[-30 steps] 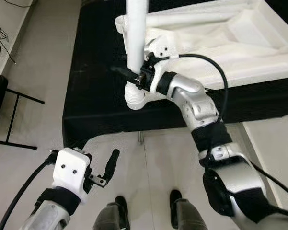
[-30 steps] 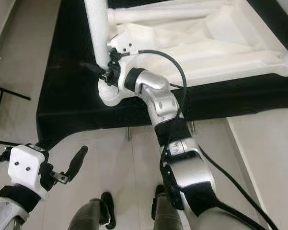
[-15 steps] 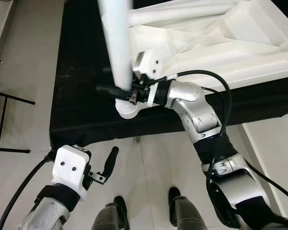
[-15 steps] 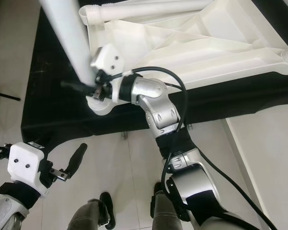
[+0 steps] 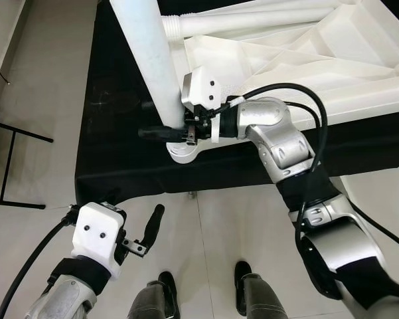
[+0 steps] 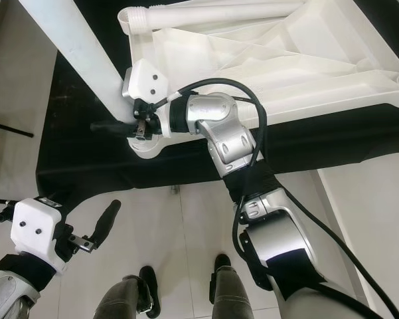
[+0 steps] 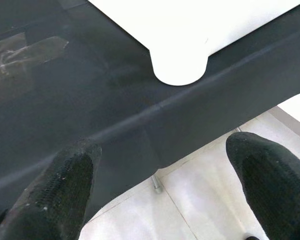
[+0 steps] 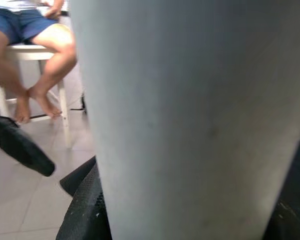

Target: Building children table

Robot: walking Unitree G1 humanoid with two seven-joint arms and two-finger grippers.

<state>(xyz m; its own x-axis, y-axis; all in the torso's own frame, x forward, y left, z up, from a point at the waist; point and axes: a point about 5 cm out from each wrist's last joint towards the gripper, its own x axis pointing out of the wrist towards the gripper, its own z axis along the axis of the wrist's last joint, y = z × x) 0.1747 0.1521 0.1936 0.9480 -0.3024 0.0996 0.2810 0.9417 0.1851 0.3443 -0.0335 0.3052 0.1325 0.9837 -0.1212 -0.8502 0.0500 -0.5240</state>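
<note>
Change since earlier frames: the white plastic table leg (image 5: pixel 146 60) leans further toward the robot's left and its foot sits lower against the corner socket (image 5: pixel 184 150); the right gripper (image 5: pixel 164 132) has swung round with it, which suggests the leg is being seated or turned in its socket.
Left eye view: the right gripper is closed around the table leg just above the socket, one black finger jutting past the leg. The upturned white plastic tabletop (image 5: pixel 305 60) lies underside-up on a black cloth-covered table (image 5: pixel 113 119). A second white leg (image 5: pixel 252 20) lies across the tabletop's far edge.
Right eye view: the left gripper (image 6: pixel 99 229) hangs low over the pale tiled floor (image 6: pixel 186 226), fingers apart and holding nothing, well clear of the work.
Left wrist view: two black fingertips (image 7: pixel 65 185) stand spread, framing the black cloth edge and a rounded white tabletop corner (image 7: pixel 179 65).
Right wrist view: the leg's pale surface sits close between the fingers; a seated person's legs (image 8: pixel 45 65) and a white stool (image 8: pixel 30 55) are behind.
Containers: the ribbed hollow of the tabletop underside holds nothing loose that can be made out.
</note>
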